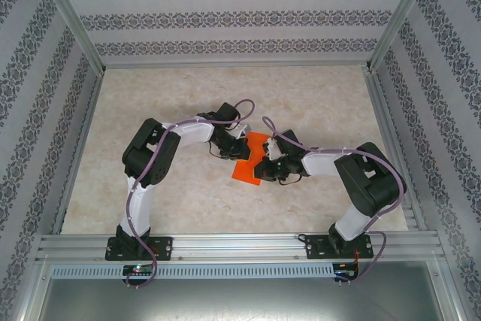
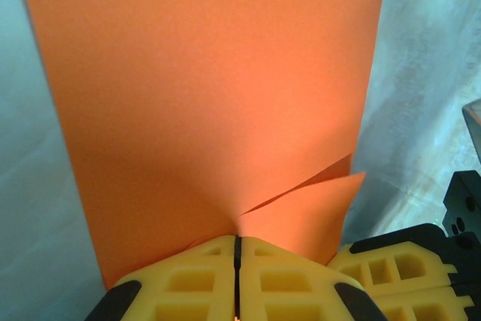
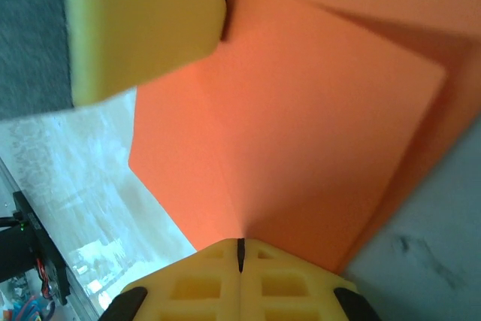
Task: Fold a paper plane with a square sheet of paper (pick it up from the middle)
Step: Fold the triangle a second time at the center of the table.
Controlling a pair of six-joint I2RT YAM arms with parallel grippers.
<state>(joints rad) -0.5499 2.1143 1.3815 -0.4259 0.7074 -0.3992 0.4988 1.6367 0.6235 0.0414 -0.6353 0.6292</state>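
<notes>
The square sheet of paper [image 1: 246,168] is plain bright orange-red, against a tabletop [image 1: 173,103] of pale beige marbling. The walls [image 1: 240,5] carry whitish stripes with dark floral bands. The left gripper [image 2: 236,240] and right gripper [image 3: 240,244] are yellow, with black at the corners.

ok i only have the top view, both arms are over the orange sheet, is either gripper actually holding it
Observer: Yes. The left wrist view shows the left gripper shut on the edge of the square sheet of paper.
Operator: and the right one
Observer: The right wrist view shows the right gripper shut on the sheet too, where a crease runs into its tips.
Operator: is the sheet flat
Observer: No. The left wrist view shows two layers parting just beside the grip, so it is folded over.
</notes>
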